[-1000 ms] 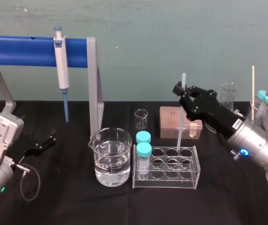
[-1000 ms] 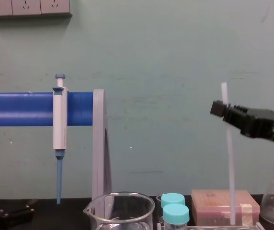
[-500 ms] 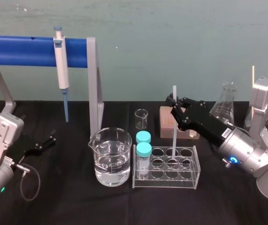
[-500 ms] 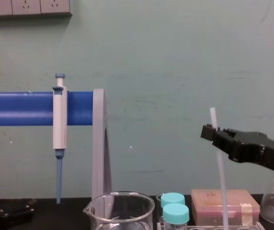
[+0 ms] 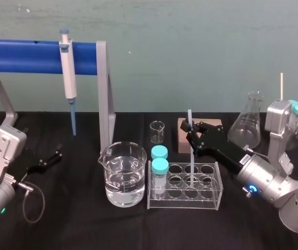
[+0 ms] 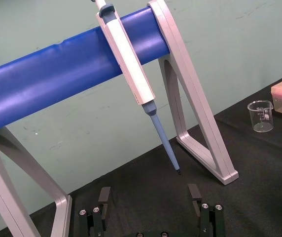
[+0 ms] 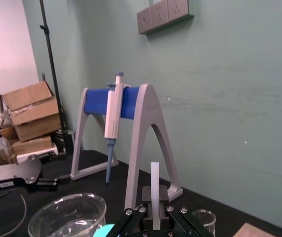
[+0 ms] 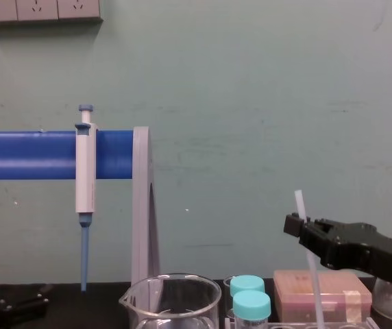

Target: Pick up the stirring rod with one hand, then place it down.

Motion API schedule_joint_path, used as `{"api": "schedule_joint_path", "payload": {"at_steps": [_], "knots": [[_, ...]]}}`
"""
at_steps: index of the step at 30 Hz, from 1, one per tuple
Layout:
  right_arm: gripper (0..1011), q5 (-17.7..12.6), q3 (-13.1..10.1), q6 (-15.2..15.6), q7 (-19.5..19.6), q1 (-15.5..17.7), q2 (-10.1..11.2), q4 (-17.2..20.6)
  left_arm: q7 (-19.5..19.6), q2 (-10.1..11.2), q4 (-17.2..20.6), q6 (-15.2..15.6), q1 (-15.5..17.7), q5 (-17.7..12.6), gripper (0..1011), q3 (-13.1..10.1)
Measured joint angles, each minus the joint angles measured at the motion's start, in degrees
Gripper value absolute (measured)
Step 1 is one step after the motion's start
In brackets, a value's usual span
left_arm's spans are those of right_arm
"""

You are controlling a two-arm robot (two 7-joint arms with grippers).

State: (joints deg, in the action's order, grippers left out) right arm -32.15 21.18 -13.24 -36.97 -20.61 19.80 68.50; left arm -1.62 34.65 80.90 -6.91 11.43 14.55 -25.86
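Note:
The stirring rod (image 5: pixel 190 148) is a thin translucent white stick held nearly upright. My right gripper (image 5: pixel 192 133) is shut on its upper part, and a short end sticks out above the jaws. The rod's lower end reaches down into a middle hole of the clear tube rack (image 5: pixel 211 194). The chest view shows the rod (image 8: pixel 308 267) leaning slightly, with the right gripper (image 8: pixel 296 226) coming in from the right. In the right wrist view the rod (image 7: pixel 155 190) rises between the shut jaws. My left gripper (image 6: pixel 149 196) rests open on the table at the far left (image 5: pixel 54 156).
A beaker of water (image 5: pixel 122 174) stands left of the rack, and two teal-capped vials (image 5: pixel 160 165) sit in the rack's left column. Behind are a small beaker (image 5: pixel 157 132), a pink box (image 5: pixel 182 136) and a flask (image 5: pixel 247 125). A pipette (image 5: pixel 68 78) hangs on the blue stand (image 5: pixel 29 56).
My right gripper has come down and a little left with the rod, lowering its tip from just above the holes into the rack. The left arm has not moved.

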Motion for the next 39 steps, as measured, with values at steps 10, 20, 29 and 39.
{"api": "schedule_joint_path", "payload": {"at_steps": [10, 20, 29, 39], "knots": [[72, 1.27, 0.1, -0.17, 1.41, 0.35, -0.39, -0.5, 0.0, 0.0, 0.0, 0.0, 0.0, 0.0, 1000, 0.0], [77, 1.19, 0.1, -0.17, 1.39, 0.35, -0.37, -0.45, 0.0, 0.0, 0.0, 0.0, 0.0, 0.0, 1000, 0.0], [327, 1.1, 0.06, -0.14, 1.28, 0.35, -0.34, -0.42, 0.0, 0.0, 0.0, 0.0, 0.0, 0.0, 1000, 0.0], [645, 0.98, 0.02, -0.11, 1.2, 0.35, -0.34, -0.38, 0.0, 0.0, 0.0, 0.0, 0.0, 0.0, 1000, 0.0]]}}
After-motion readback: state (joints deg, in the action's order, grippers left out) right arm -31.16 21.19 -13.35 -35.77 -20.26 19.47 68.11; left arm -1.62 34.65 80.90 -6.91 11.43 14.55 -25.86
